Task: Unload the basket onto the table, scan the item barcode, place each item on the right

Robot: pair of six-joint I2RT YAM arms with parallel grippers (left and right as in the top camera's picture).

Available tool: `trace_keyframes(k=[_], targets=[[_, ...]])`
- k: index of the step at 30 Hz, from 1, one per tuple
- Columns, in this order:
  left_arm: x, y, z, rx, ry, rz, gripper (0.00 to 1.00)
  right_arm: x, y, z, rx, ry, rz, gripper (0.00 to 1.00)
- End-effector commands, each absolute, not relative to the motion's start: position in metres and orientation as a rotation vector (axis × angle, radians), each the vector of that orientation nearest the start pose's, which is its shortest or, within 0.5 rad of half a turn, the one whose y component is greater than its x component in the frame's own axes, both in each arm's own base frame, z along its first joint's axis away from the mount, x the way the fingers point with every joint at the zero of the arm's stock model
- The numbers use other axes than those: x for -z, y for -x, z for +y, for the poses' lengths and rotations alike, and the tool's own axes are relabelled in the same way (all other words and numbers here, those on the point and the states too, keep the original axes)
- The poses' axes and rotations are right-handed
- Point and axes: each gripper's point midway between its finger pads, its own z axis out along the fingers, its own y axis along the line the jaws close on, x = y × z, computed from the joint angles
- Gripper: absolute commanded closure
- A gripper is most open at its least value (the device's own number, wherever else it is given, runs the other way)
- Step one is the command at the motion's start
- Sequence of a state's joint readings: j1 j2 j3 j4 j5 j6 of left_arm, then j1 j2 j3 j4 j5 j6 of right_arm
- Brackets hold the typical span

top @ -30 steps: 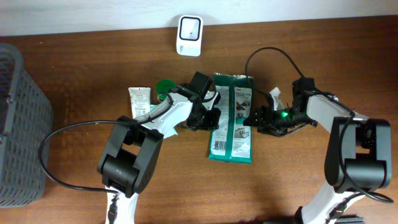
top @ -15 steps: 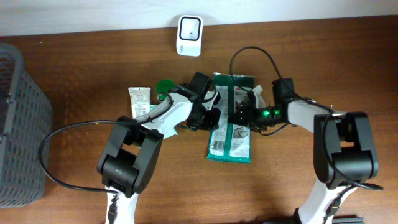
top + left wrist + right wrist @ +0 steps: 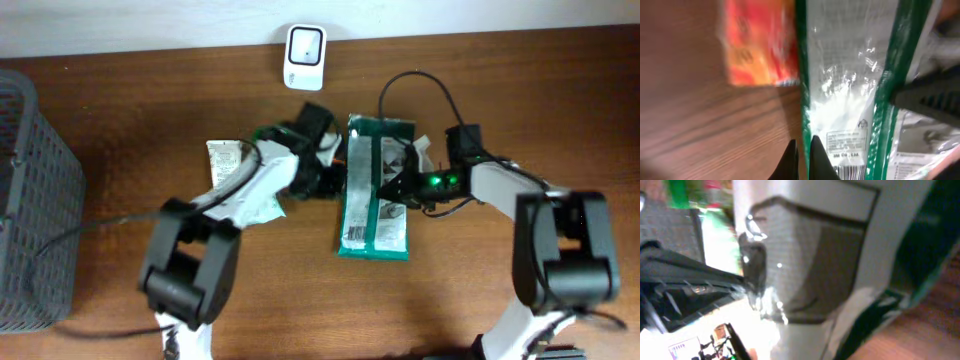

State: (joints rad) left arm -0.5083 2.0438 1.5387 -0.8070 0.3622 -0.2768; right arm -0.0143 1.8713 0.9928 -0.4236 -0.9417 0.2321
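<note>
A green and clear plastic package (image 3: pixel 375 195) lies in the middle of the table, with a barcode (image 3: pixel 352 235) on the label at its near left end. My left gripper (image 3: pixel 335 175) is shut on the package's left green edge (image 3: pixel 804 100); its black fingertips (image 3: pixel 820 160) stand beside the barcode (image 3: pixel 850 172). From the right, my right gripper (image 3: pixel 402 186) is shut on the package's right side, where the film is crumpled. The package (image 3: pixel 810 265) fills the blurred right wrist view. The white scanner (image 3: pixel 304 45) stands at the table's far edge.
A dark mesh basket (image 3: pixel 30 200) takes up the left end of the table. A white packet (image 3: pixel 225 158) lies under my left arm. An orange-red packet (image 3: pixel 757 45) shows beside the package in the left wrist view. Black cables loop from both arms.
My right gripper moved left onto the package's right side and shut. The left arm shifted toward the far edge, and the package moved slightly with it.
</note>
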Motion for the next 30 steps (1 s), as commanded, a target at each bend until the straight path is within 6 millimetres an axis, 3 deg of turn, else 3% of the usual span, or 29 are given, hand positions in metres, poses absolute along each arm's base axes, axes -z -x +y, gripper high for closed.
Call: trace_keyframes(k=[1, 5, 8, 12, 16, 20, 25, 26, 27, 28, 29, 30], targets=[[-0.172, -0.391, -0.255, 0.630, -0.424, 2.681, 1.00, -0.114, -0.356, 0.137, -1.438, -0.015, 2.496, 0.96], [-0.241, -0.385, -0.231, 0.565, -0.471, 2.615, 1.00, -0.167, -0.347, 0.137, -1.397, 0.036, 2.414, 0.96], [-0.262, -0.387, -0.195, 0.444, -0.434, 2.633, 1.00, -0.199, -0.343, 0.139, -1.424, 0.015, 2.366, 0.96], [-0.266, -0.410, -0.126, 0.319, -0.230, 2.648, 1.00, -0.235, -0.343, 0.146, -1.552, -0.002, 2.306, 0.96], [-0.266, -0.426, -0.060, 0.260, -0.049, 2.640, 1.00, -0.257, -0.349, 0.150, -1.615, -0.031, 2.271, 0.96], [-0.266, -0.430, -0.026, 0.223, 0.021, 2.634, 0.99, -0.265, -0.345, 0.163, -1.670, 0.019, 2.252, 0.96], [-0.266, -0.432, 0.001, 0.176, 0.004, 2.622, 0.87, -0.269, -0.338, 0.183, -1.698, 0.089, 2.255, 0.96], [-0.266, -0.432, 0.004, 0.173, 0.012, 2.622, 0.82, -0.270, -0.338, 0.185, -1.703, 0.095, 2.252, 0.96], [-0.266, -0.432, 0.006, 0.171, 0.020, 2.622, 0.68, -0.271, -0.337, 0.187, -1.709, 0.094, 2.253, 0.96], [-0.266, -0.432, 0.008, 0.170, 0.025, 2.622, 0.40, -0.271, -0.337, 0.189, -1.714, 0.094, 2.254, 0.96], [-0.266, -0.432, 0.010, 0.168, 0.031, 2.622, 0.01, -0.272, -0.336, 0.193, -1.716, 0.114, 2.250, 0.96], [-0.266, -0.432, 0.010, 0.168, 0.031, 2.622, 0.01, -0.272, -0.334, 0.195, -1.718, 0.122, 2.253, 0.96]])
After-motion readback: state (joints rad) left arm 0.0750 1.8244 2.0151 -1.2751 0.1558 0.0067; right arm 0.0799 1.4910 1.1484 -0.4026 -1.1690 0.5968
